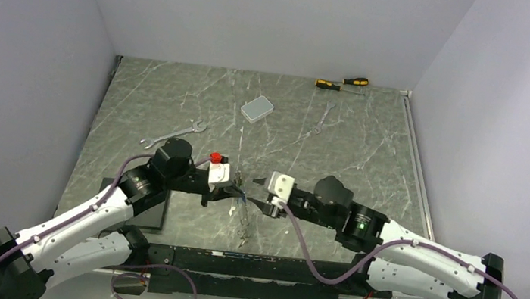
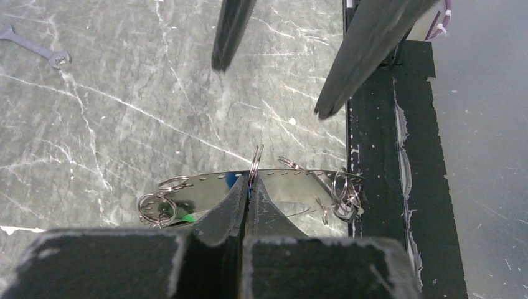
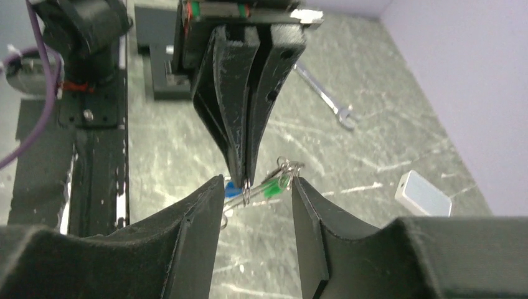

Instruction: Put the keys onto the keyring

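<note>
Grey marbled worktop (image 1: 175, 108), pale walls (image 1: 263, 12). Left tool (image 2: 250, 184) — pinched tight on the keyring (image 2: 299, 174), loop dangling below its tips. Right tool (image 3: 256, 180) — half open, approaching those tips; green key (image 3: 272, 187) and blue key (image 3: 231, 187) beyond its fingers. Risk: a closing right tool may knock the loop loose.

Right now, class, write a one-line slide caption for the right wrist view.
The shut left gripper holds the keyring, with the blue key and green key beyond it, in front of the open right gripper.

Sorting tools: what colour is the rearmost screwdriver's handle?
Yellow-and-black plastic handle; best in top external view.
</note>
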`<action>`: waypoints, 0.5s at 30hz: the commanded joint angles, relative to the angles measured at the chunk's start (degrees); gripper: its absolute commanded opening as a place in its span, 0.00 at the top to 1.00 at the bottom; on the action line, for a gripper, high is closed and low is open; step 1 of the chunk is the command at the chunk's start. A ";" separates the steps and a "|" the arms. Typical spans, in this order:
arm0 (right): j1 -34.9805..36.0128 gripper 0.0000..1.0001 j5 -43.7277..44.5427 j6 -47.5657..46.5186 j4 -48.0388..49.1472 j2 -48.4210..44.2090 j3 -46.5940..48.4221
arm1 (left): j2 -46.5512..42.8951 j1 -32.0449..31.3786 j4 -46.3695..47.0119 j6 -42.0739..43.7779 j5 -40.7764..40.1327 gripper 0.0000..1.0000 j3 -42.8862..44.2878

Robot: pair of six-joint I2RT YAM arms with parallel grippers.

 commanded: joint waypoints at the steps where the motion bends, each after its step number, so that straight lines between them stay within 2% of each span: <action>1: 0.35 0.52 1.70 -1.56 -7.86 4.01 3.76 | 0.57 0.27 -0.41 1.75 -0.30 1.00 3.51; 15: -0.13 0.65 -0.17 -1.70 -1.85 10.60 4.18 | 0.00 0.24 -0.78 1.34 0.00 1.00 3.14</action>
